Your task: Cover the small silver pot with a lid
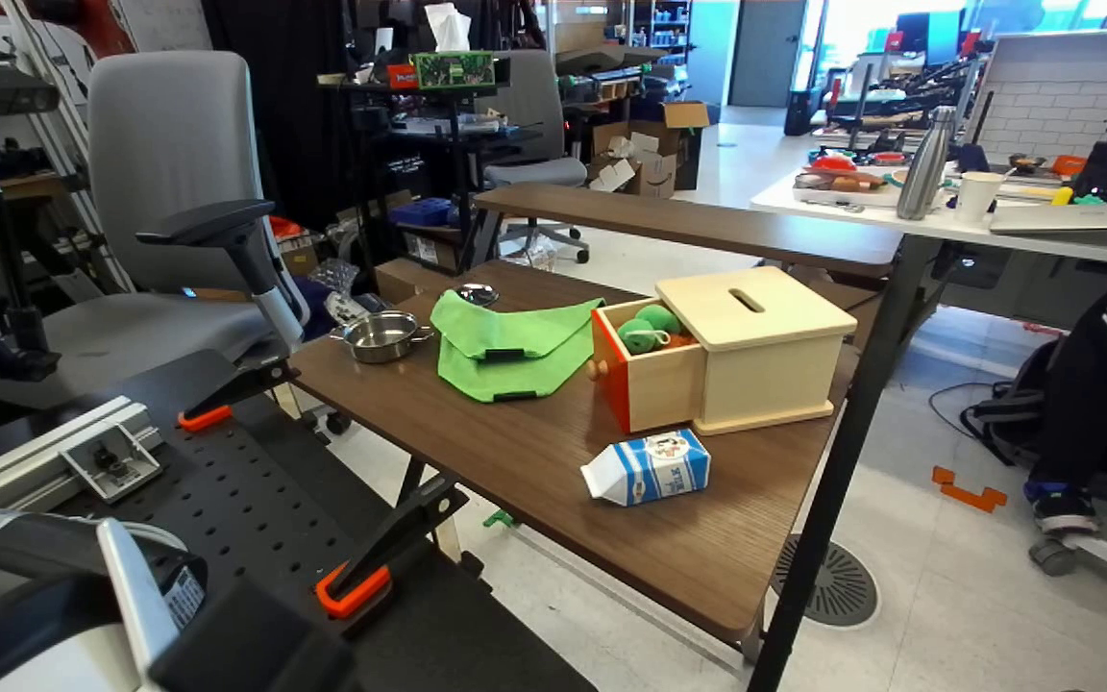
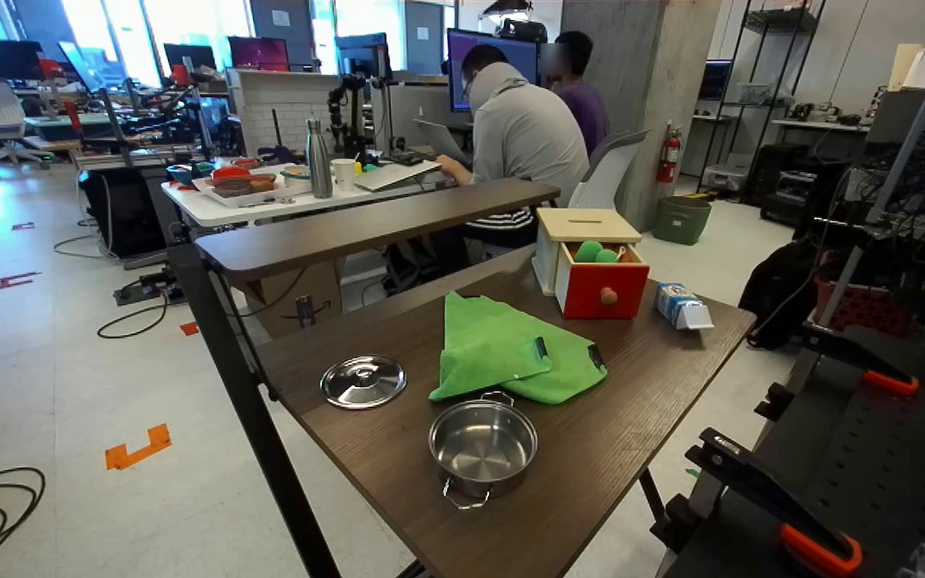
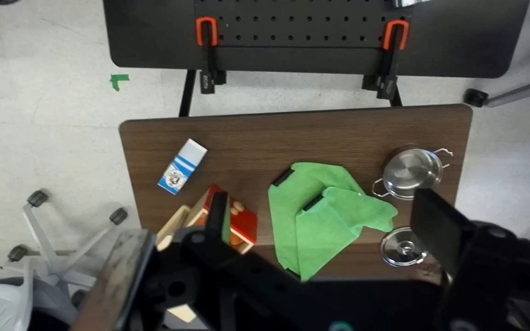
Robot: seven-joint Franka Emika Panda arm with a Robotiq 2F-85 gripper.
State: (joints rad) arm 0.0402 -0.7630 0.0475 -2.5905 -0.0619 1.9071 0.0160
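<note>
The pincer (image 3: 322,198) hangs spread wide above the counter (image 2: 591,449), where the lid (image 2: 364,384) lies apart from the uncovered pot (image 2: 483,446), both beside a green cloth (image 2: 503,345).

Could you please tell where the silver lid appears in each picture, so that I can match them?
In an exterior view: the lid is just above and left of centre.
In an exterior view: the lid is below and left of centre.
Wrist view: the lid is below and right of centre.
Shared landmark: the green cloth, close to the lid in all three.
</note>
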